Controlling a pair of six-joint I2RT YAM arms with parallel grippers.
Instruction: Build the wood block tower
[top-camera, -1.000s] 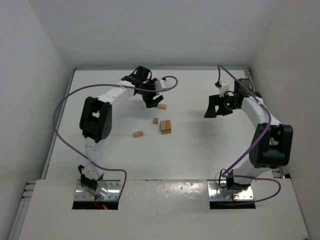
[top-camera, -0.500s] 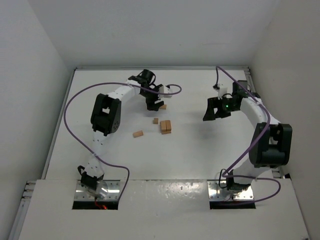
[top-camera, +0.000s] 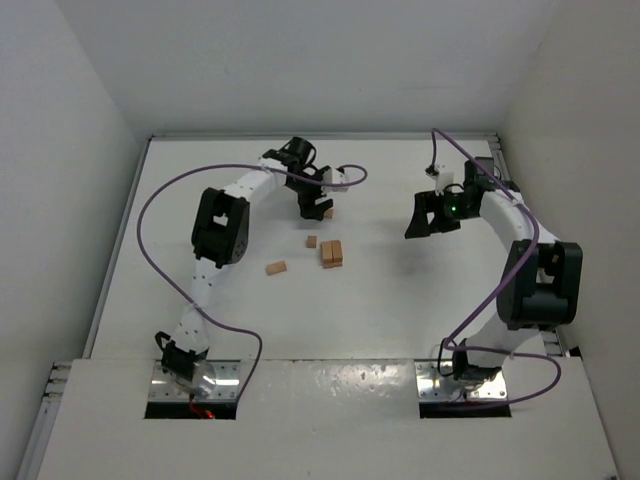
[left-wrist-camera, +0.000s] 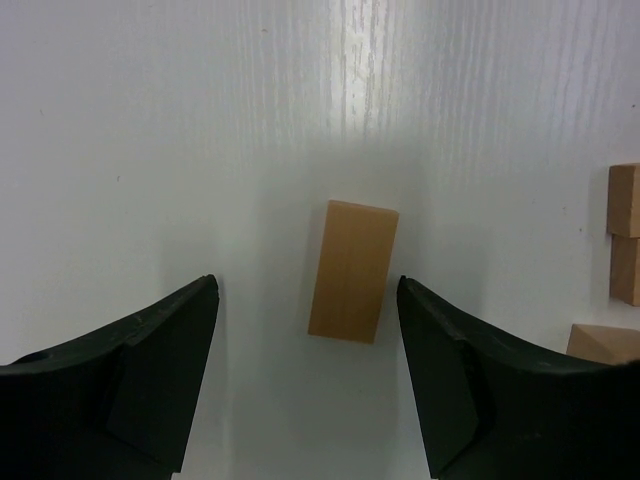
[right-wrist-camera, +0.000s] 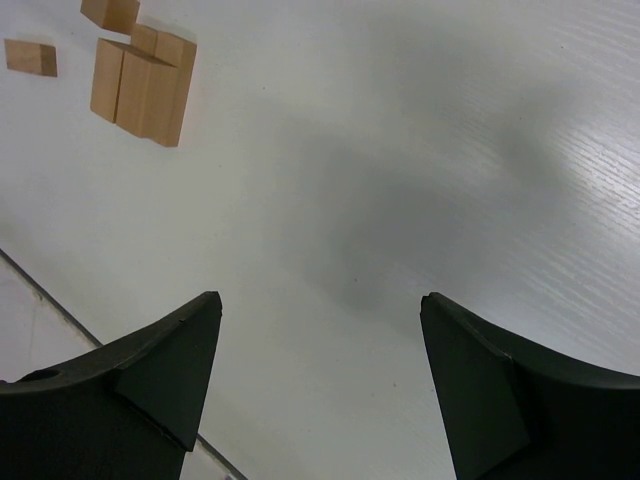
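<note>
My left gripper (top-camera: 314, 207) is open and hangs low over a long tan wood block (left-wrist-camera: 352, 270) that lies flat on the white table. In the left wrist view the block sits between my open fingers (left-wrist-camera: 305, 285), nearer the right one, touching neither. In the top view the gripper hides most of this block (top-camera: 327, 212). A tight cluster of blocks (top-camera: 332, 253), the tower's start, lies at mid-table; it also shows in the right wrist view (right-wrist-camera: 145, 85). A small cube (top-camera: 311, 241) and a loose block (top-camera: 276, 267) lie near it. My right gripper (top-camera: 414, 223) is open and empty (right-wrist-camera: 322, 298), well right of the cluster.
The table's back wall runs just behind both arms (top-camera: 320, 135), and side walls close in left and right. More blocks show at the right edge of the left wrist view (left-wrist-camera: 625, 235). Purple cables loop beside each arm (top-camera: 150, 210).
My left arm has swung right and its gripper has settled over the far block, covering most of it. My right gripper has hardly moved.
</note>
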